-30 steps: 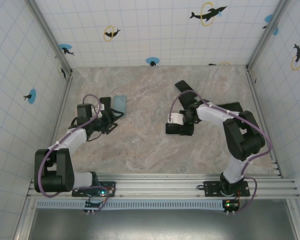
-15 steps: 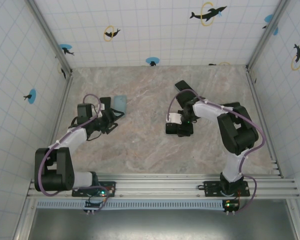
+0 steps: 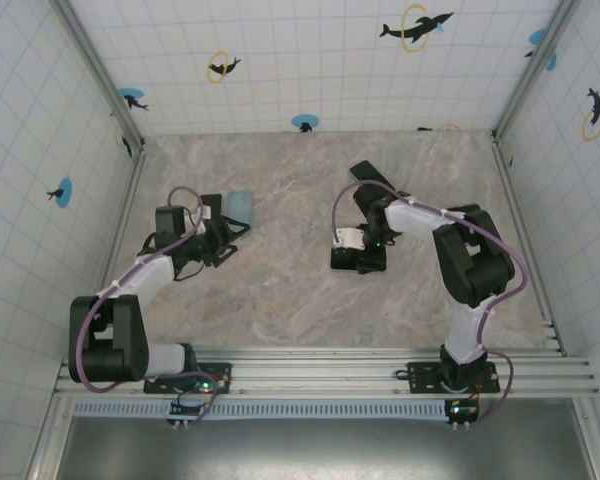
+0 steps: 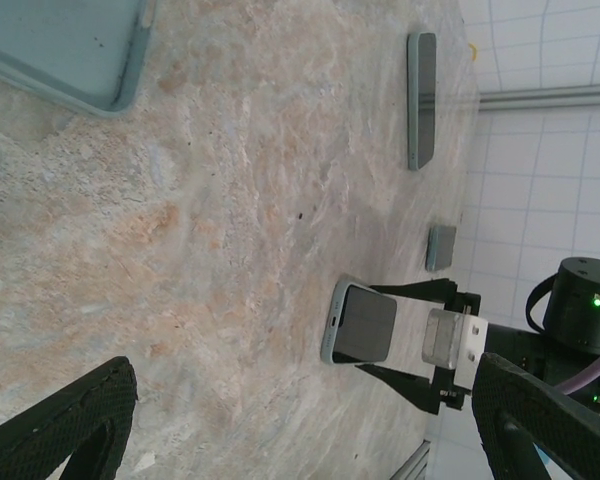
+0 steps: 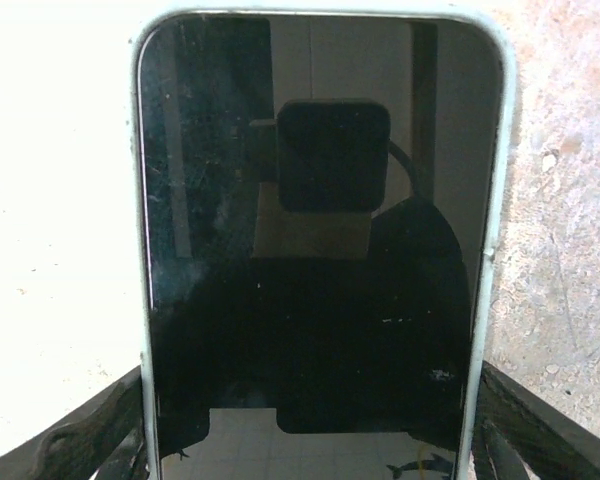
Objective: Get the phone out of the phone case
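Observation:
A phone (image 5: pixel 310 250) with a dark screen sits in a pale grey-green phone case (image 5: pixel 495 200) and lies flat on the marble table. My right gripper (image 5: pixel 310 440) straddles its near end. One finger (image 5: pixel 80 440) presses against each long side of the case, so the jaws are shut on it. From above, the phone in its case (image 3: pixel 345 262) is under the right gripper (image 3: pixel 360 255). It also appears in the left wrist view as the cased phone (image 4: pixel 363 322). My left gripper (image 3: pixel 225 235) stands open at the left with nothing between its fingers (image 4: pixel 90 410).
An empty pale blue case (image 3: pixel 240 206) lies just beyond the left gripper, and the left wrist view shows its corner (image 4: pixel 60 50). A second dark phone (image 3: pixel 365 173) lies farther back, edge-on (image 4: pixel 421 100). A small grey object (image 4: pixel 441 247) lies near the right wall.
The right gripper's jaws have narrowed onto the sides of the cased phone, and the right arm has shifted slightly. The left arm has not moved.

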### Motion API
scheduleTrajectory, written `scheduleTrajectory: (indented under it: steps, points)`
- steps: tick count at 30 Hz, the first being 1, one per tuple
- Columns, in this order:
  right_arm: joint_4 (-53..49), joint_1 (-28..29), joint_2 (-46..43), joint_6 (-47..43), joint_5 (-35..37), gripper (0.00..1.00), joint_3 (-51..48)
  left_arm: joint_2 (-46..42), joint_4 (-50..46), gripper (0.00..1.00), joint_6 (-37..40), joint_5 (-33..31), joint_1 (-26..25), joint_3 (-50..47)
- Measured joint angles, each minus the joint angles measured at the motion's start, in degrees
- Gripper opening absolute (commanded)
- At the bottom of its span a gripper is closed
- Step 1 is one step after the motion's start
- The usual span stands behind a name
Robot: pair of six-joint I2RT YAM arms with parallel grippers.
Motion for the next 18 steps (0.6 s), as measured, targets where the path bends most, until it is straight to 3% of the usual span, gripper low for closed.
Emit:
scheduleTrajectory:
  steps: [6, 18]
  points:
    - [-0.4, 0.1, 0.5, 0.6, -0.2, 0.58, 0.9, 0.0, 0.0, 0.89, -0.2, 0.0, -0.8, 0.0]
    - [-0.1, 0.5, -0.8, 3.4, -1.0, 0.51, 0.9, 0.0, 0.9, 0.88, -1.8, 0.4, -3.2, 1.6]
